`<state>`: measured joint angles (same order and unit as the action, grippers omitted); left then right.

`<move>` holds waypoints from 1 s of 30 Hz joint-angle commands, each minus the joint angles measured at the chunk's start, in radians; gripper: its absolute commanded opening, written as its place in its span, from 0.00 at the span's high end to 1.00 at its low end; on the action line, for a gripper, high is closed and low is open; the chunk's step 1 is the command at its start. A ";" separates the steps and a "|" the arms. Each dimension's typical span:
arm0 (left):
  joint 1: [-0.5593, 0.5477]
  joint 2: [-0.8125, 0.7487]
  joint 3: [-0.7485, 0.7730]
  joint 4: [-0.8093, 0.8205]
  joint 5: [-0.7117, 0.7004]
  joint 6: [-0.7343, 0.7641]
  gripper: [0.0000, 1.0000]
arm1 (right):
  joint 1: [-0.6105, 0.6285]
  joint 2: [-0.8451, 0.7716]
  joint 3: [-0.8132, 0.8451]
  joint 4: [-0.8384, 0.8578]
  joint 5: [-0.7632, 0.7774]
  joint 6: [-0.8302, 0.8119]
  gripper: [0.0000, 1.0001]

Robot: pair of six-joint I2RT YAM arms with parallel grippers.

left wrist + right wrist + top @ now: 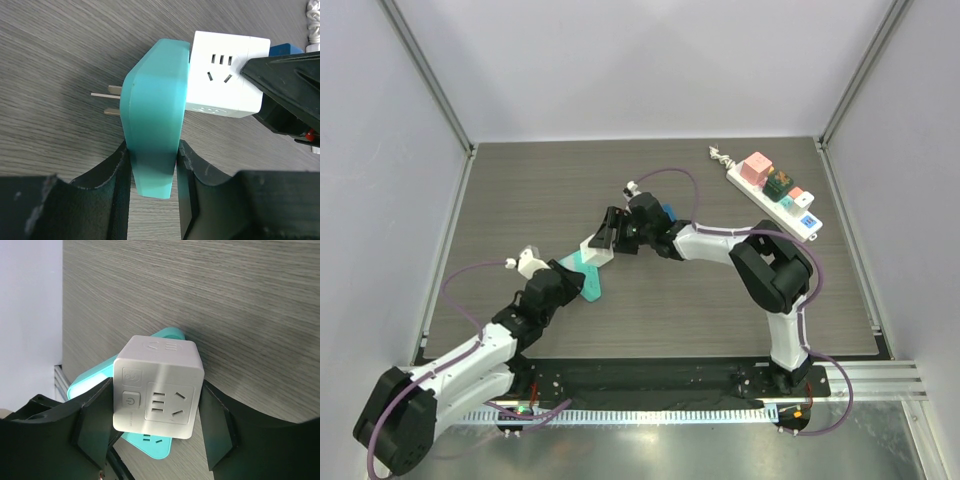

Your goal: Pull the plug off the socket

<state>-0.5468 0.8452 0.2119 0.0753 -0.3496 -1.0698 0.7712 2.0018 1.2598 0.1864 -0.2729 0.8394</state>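
Left wrist view shows me the left gripper [152,150] pinching the teal adaptor [155,110], the right gripper [156,390] clamping the white cube [160,357].

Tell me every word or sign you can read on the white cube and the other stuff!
No real words can be read.
Power sign: on the small button of the white cube.
Raised marks on the cube's top face: not clear as letters.
Faint stamp above the button: too faint to read.
Blue label on the power strip: too small to read.
Teal adapter: no text seen.
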 commanded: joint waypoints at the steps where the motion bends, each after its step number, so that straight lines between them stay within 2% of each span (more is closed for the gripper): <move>1: -0.013 0.015 0.029 -0.100 -0.129 0.001 1.00 | 0.031 -0.101 0.039 -0.120 0.133 -0.118 0.99; 4: -0.013 0.003 0.023 -0.109 -0.137 -0.016 1.00 | 0.016 -0.135 0.039 -0.154 0.172 -0.135 0.99; 6: -0.013 -0.006 0.018 -0.109 -0.137 -0.019 1.00 | -0.007 -0.143 0.018 -0.108 0.053 -0.100 0.99; 9: -0.013 -0.017 0.011 -0.111 -0.140 -0.024 1.00 | -0.062 -0.135 -0.069 0.108 -0.149 0.027 0.99; 11: -0.013 -0.021 0.007 -0.111 -0.141 -0.025 1.00 | -0.084 -0.129 -0.108 0.210 -0.212 0.090 0.99; 13: -0.013 -0.015 0.011 -0.118 -0.146 -0.030 1.00 | -0.089 -0.132 -0.118 0.220 -0.236 0.092 0.99; 15: -0.013 -0.006 0.020 -0.127 -0.150 -0.038 1.00 | -0.087 -0.147 -0.102 0.164 -0.160 0.025 0.99; 16: -0.013 0.005 0.023 -0.129 -0.152 -0.038 1.00 | -0.079 -0.156 -0.085 0.022 -0.106 -0.020 0.99; 17: -0.013 0.011 0.026 -0.132 -0.152 -0.039 1.00 | -0.064 -0.166 -0.068 -0.038 -0.041 -0.110 0.99; 19: -0.013 0.026 0.033 -0.138 -0.155 -0.042 1.00 | -0.052 -0.176 -0.037 -0.146 0.076 -0.158 0.99; 22: -0.013 0.040 0.044 -0.149 -0.161 -0.051 1.00 | -0.036 -0.184 -0.017 -0.224 0.174 -0.212 0.99; 24: -0.013 0.051 0.050 -0.157 -0.164 -0.055 1.00 | -0.036 -0.182 -0.013 -0.229 0.172 -0.218 0.99; 26: -0.013 0.054 0.053 -0.163 -0.167 -0.059 1.00 | -0.056 -0.181 -0.034 -0.174 0.042 -0.177 0.99; 27: -0.013 0.054 0.053 -0.163 -0.167 -0.061 1.00 | -0.087 -0.181 -0.084 -0.027 -0.029 -0.140 0.99; 28: -0.013 0.052 0.052 -0.164 -0.170 -0.064 1.00 | -0.104 -0.170 -0.115 0.066 -0.172 -0.031 0.99; 30: -0.013 0.052 0.052 -0.164 -0.170 -0.064 1.00 | -0.127 -0.150 -0.160 0.238 -0.267 0.056 0.99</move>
<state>-0.5888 0.8814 0.2623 0.0402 -0.3294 -1.1263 0.7040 1.8896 1.1522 0.1791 -0.3363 0.7971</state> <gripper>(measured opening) 0.352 0.663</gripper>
